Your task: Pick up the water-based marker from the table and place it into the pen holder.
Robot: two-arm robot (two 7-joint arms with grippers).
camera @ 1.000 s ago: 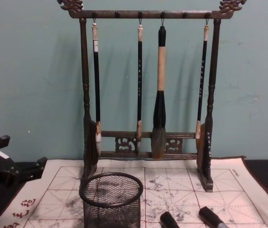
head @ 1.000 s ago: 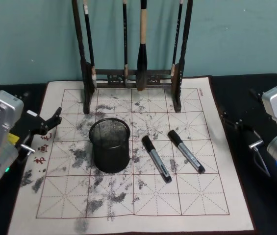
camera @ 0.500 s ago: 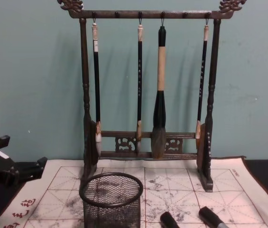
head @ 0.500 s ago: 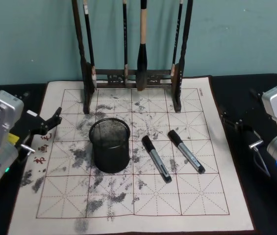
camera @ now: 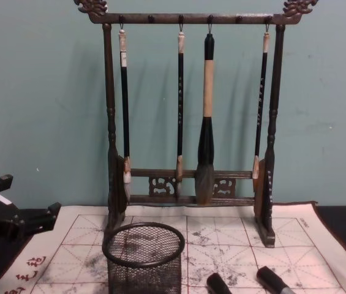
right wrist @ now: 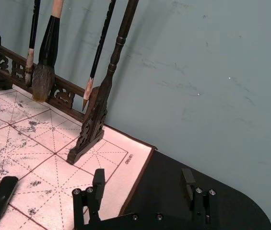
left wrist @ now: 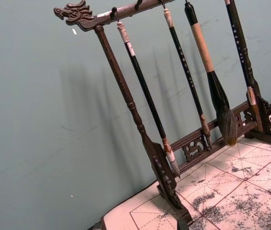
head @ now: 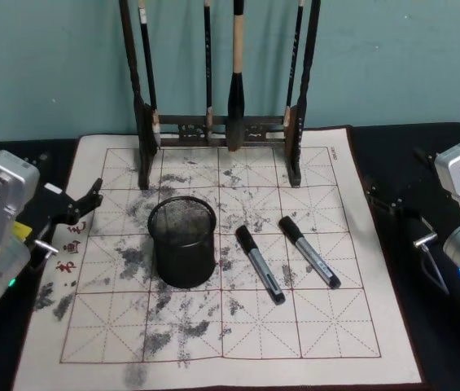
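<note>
Lying between the released left tool (head: 89,202) and released right tool (right wrist: 142,175), markers (head: 260,265) beside the pen holder (head: 182,252).

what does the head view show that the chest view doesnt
Head view: the two markers at full length, lying on the cloth to the right of the pen holder, and the right gripper, open, over the dark table edge. Chest view: the brush rack's carved top bar with four brushes hanging from its hooks. Both: pen holder, rack base, cloth, marker caps, and the left gripper parked at the left.
</note>
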